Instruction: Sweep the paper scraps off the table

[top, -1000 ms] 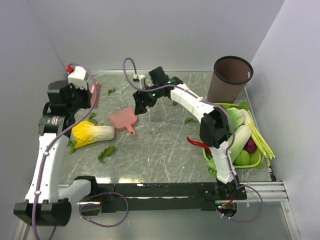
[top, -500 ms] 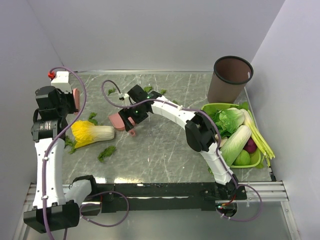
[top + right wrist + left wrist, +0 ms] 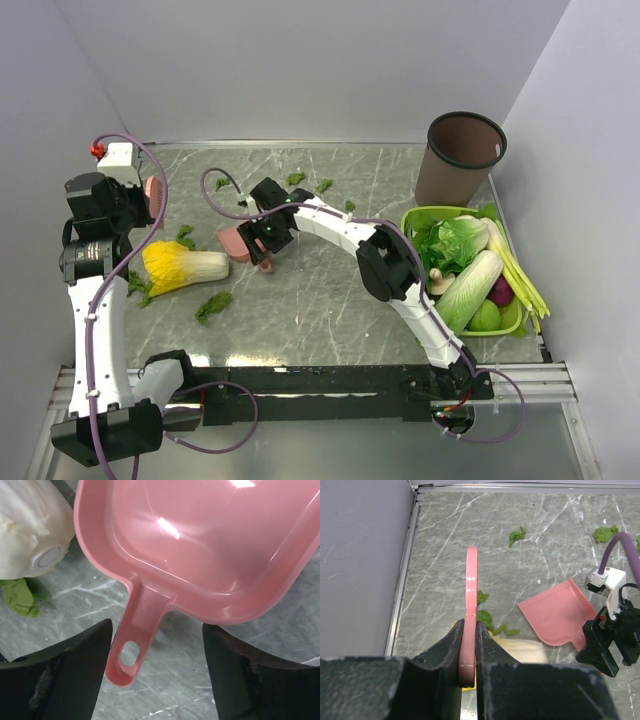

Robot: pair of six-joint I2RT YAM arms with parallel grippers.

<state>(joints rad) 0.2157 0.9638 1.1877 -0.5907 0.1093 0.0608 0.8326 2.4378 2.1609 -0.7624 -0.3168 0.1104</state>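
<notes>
"Well, the right gripper hangs spread on either side of the pink dustpan handle."

"If it closes off-centre, the handle may skid toward the cabbage."

"The left gripper pinches a thin pink brush. The paper scraps lie scattered over the table, so a tilted pan would miss them."

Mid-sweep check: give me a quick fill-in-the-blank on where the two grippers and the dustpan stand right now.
1. The left gripper is shut on a thin tool coloured ____.
2. The right gripper is ____, its fingers either side of the dustpan handle.
3. In the top view, the cabbage lies to the ____ of the dustpan.
Missing: pink; open; left.
</notes>
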